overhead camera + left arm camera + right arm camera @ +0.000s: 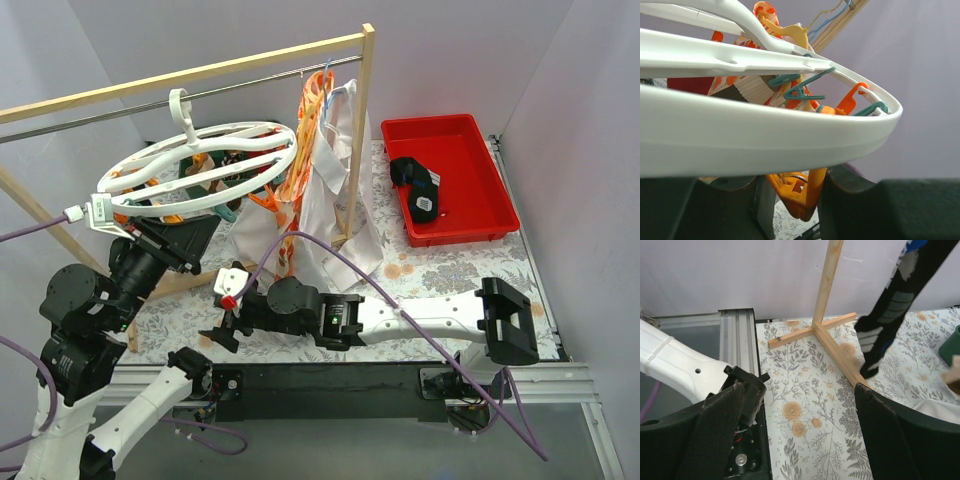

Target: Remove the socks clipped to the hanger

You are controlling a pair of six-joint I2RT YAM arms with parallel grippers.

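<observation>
The white wheel-shaped hanger (215, 140) hangs by its hook from the metal rail, and its rim (765, 135) fills the left wrist view. My left gripper (792, 197) is under that rim, opening around an orange clip (802, 192). A tan-and-brown sock (747, 91) shows behind the rim among teal and orange clips. A black sock with blue and white marks (890, 310) hangs in the right wrist view, its toe near the table. My right gripper (800, 430) stands open and empty over the floral tablecloth, well above it at the front (222, 320).
A red bin (500, 190) at the back right holds a black sock (415, 185). A white shirt (335, 200) and an orange floral garment (300, 170) hang from the wooden rack (365, 120). The rack's wooden foot (812, 330) lies on the cloth.
</observation>
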